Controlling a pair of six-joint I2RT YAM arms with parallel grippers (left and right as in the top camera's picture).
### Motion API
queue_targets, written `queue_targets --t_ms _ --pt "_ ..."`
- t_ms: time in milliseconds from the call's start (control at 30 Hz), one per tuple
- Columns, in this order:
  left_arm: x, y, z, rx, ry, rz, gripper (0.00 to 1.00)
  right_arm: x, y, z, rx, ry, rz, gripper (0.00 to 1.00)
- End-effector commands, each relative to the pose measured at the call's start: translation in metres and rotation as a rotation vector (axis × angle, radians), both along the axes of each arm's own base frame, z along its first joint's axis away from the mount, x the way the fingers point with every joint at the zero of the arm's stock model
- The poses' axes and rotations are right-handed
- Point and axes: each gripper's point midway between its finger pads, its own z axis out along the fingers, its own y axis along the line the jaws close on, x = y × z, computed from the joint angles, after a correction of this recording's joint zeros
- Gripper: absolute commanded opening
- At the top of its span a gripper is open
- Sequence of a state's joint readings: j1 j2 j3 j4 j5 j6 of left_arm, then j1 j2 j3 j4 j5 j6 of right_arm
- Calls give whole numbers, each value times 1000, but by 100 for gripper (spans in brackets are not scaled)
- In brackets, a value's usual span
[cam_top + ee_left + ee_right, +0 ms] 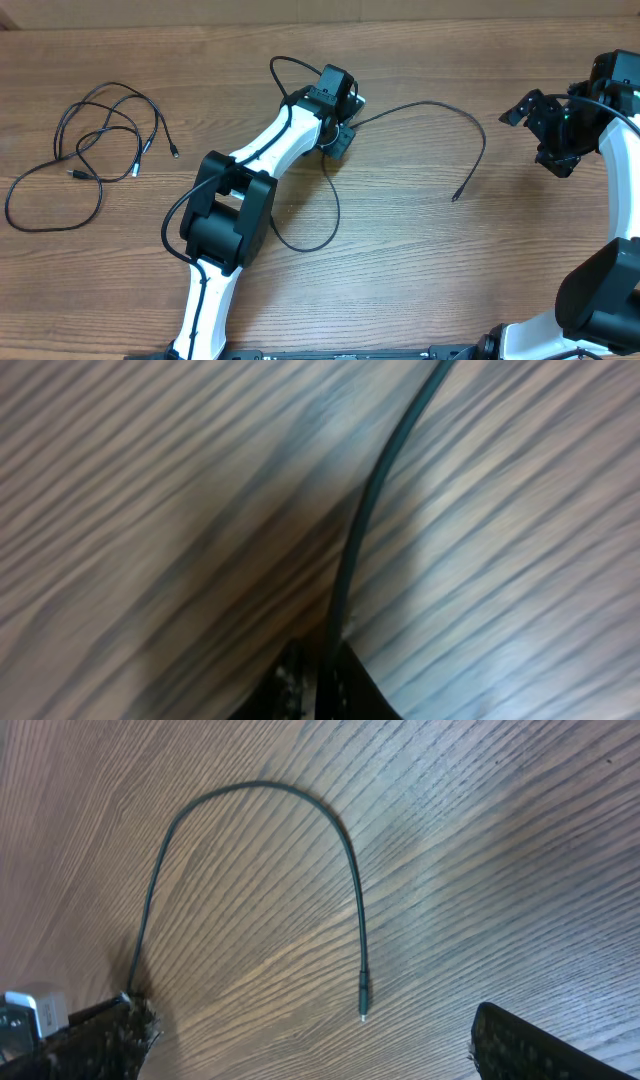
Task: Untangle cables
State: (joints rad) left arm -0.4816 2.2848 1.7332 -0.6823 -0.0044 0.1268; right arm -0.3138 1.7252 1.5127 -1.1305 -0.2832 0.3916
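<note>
From above we see the left gripper (338, 140) near the middle of the table (420, 280), with a cable (430, 103) leaving it to the right. The cable arcs across and comes back down to a plug (455, 198), which lies free on the table, well apart from the right gripper (545, 132). A thin black loop (337, 205) also runs from under the left gripper back beneath the left arm (260, 165) (same cable or not, we cannot tell). A tangle (100, 132) of more cords lies at the far left of the table, touched by neither gripper. The right gripper sits at the far right, its jaws spread.

The left wrist view is blurred, yet we can make out the cable curving down from the top right and passing between two dark fingers (290, 685) at the bottom edge. They stand close on either side of it, so we read the left gripper as closed on the cable, low over the table.

In the right wrist view the cable's arch lies ahead on the table. Its plug points toward the camera, in the gap between the fingers (100, 1035) in the lower corners, touching neither. Those fingers stand wide apart with only table between them, so the right gripper is open and holds nothing.
</note>
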Motion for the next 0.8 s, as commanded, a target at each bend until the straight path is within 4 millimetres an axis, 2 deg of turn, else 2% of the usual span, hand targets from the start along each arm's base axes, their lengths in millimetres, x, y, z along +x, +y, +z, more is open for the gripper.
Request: queue_targets --t_ms 0,100,233,333,367,433,533,633,733,767 --pt "1 61 -8 276 -34 163 14 -1 -2 3 -11 -10 2 100" --pt "-17 105 -8 372 40 345 17 -1 -2 3 -11 -10 2 100" --pt "-47 157 -10 402 205 580 20 -1 -2 3 -11 -10 2 100" --pt "-61 169 -14 338 323 629 35 -1 -2 3 -11 -9 2 100" --pt "-68 177 -15 304 387 660 56 -1 -2 3 -11 -10 2 100" --pt "-73 190 -14 281 436 699 65 -1 -2 3 -11 -10 2 100" --pt "-66 200 -3 255 432 728 70 -1 -2 3 -11 -10 2 100" --pt "-48 199 26 217 372 720 78 -1 -2 3 -11 -10 2 100" --pt "-23 180 61 143 288 607 78 -1 -2 3 -11 -10 2 100" --pt "-18 175 66 125 271 586 78 -1 -2 3 -11 -10 2 100"
